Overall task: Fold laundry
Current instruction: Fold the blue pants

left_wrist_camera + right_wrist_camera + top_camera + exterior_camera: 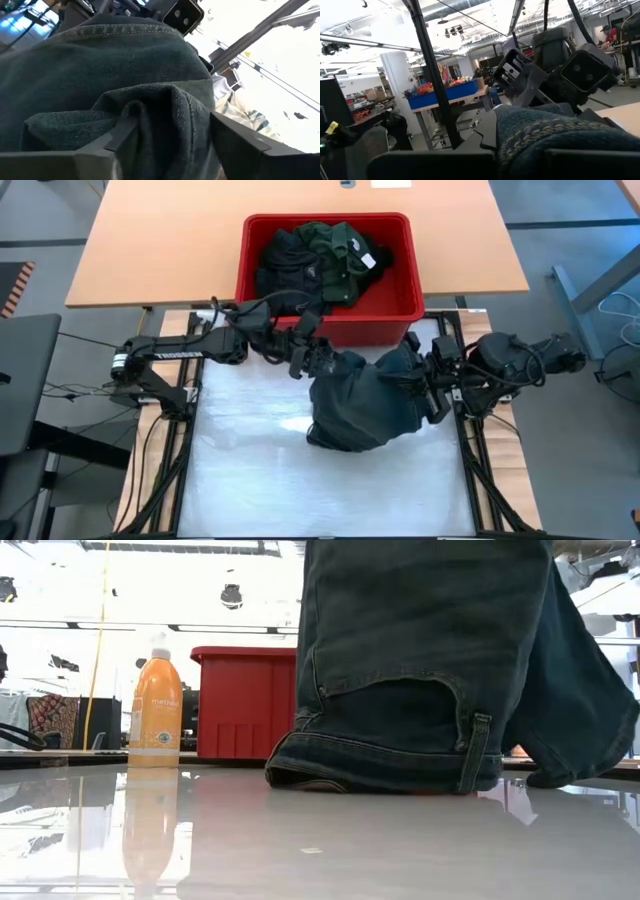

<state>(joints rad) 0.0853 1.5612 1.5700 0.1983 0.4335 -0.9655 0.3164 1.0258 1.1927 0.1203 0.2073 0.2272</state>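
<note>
A pair of dark denim jeans (375, 395) hangs bunched between my two grippers over the white mat (250, 470). In the low view its waistband (380, 772), with a belt loop (478, 750), rests on the mat. My left gripper (318, 365) is closing on the jeans' left side, and my right gripper (430, 375) is shut on their right side. More dark laundry (320, 255), black and green cloth, lies heaped in the red basket (400, 310) at the far side. My left gripper (172, 125) has a bunched fold of denim (165, 107) between its two fingers, coming roughly level from the table's left. The cloth fills the gap between the fingers and hangs below them. My right gripper (512, 155) pinches a thin bit of denim (535, 132) between its fingers, coming roughly level from the table's right. The jeans hang below the hold with their waistband on the mat.
The red basket stands just beyond the mat's far edge, close behind both grippers. An orange bottle (157, 705) stands at the left in the low view. A wooden tabletop (150, 250) stretches behind the basket. The near half of the mat is bare.
</note>
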